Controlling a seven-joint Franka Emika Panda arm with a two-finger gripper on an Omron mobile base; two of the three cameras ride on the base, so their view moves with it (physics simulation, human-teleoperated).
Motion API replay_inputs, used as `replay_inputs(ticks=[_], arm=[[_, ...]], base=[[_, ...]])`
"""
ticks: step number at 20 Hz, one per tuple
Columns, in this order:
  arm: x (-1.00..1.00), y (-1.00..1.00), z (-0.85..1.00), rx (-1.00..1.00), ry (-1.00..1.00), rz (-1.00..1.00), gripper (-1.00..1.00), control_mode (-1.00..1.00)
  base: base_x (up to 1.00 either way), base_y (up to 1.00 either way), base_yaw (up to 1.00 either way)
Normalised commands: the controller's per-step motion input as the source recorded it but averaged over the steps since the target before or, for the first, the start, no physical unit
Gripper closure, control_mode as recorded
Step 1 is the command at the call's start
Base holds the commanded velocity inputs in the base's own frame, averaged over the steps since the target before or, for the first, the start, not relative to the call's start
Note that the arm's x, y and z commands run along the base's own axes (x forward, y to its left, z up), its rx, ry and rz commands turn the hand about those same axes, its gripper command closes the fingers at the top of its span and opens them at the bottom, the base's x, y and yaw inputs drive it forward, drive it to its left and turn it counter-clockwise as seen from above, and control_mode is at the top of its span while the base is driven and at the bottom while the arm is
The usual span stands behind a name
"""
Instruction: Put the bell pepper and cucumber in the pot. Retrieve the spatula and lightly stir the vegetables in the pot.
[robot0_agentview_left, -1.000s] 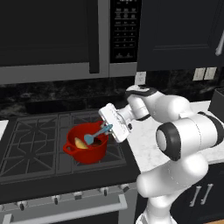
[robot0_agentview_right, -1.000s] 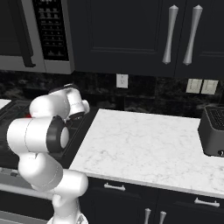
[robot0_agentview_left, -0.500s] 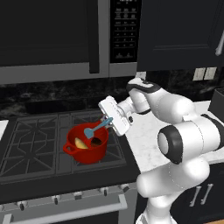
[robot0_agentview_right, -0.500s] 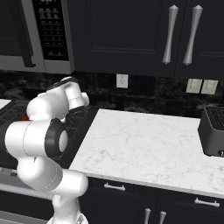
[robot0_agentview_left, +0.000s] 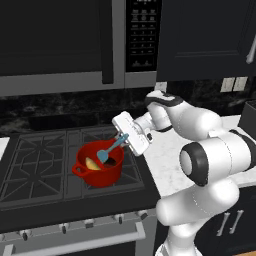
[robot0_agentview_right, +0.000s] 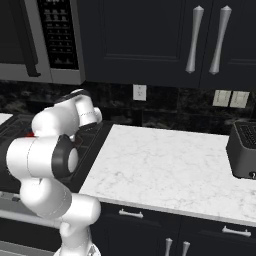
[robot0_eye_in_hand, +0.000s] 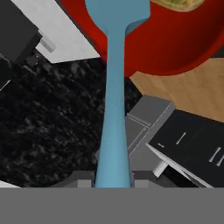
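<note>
The red pot (robot0_agentview_left: 98, 169) stands on the gas stove's front right burner. A pale-yellow bell pepper (robot0_agentview_left: 91, 163) lies inside it, also seen in the hand view as the bell pepper (robot0_eye_in_hand: 179, 3) at the top edge. I cannot make out the cucumber; a dark patch sits beside the pepper in the pot. My gripper (robot0_agentview_left: 128, 137) hangs just right of and above the pot, shut on the handle of the light-blue spatula (robot0_agentview_left: 112, 148). The spatula slants down to the left, its blade inside the pot's mouth. In the hand view the spatula (robot0_eye_in_hand: 113, 109) runs from my gripper (robot0_eye_in_hand: 113, 181) up into the pot (robot0_eye_in_hand: 175, 48).
The stove's black grates (robot0_agentview_left: 35, 160) spread left of the pot. A microwave (robot0_agentview_left: 60, 45) hangs overhead. A white marble counter (robot0_agentview_right: 165, 170) lies to the right of the stove, with a dark toaster (robot0_agentview_right: 245, 150) at its far end. Dark cabinets (robot0_agentview_right: 150, 40) are above it.
My hand has lifted slightly and turned, with the elbow sinking slightly. The spatula's blade has shifted only a little inside the pot. The pot and the pepper have stayed in place.
</note>
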Motion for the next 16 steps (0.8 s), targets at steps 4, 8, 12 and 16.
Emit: replay_inputs(ticks=[4, 8, 12, 16], arm=[[0.00, 0.00, -0.11, -0.08, 0.07, -0.04, 1.00, -1.00], [-0.06, 0.00, -0.17, -0.20, 0.00, -0.07, 1.00, -1.00], [-0.09, -0.01, -0.09, -0.27, -0.03, -0.09, 1.00, -1.00], [-0.01, -0.07, -0.05, -0.30, -0.06, -0.12, 1.00, -1.00]], base=[[0.00, 0.00, 0.00], [0.00, 0.00, 0.00], [0.00, 0.00, 0.00], [0.00, 0.00, 0.00]])
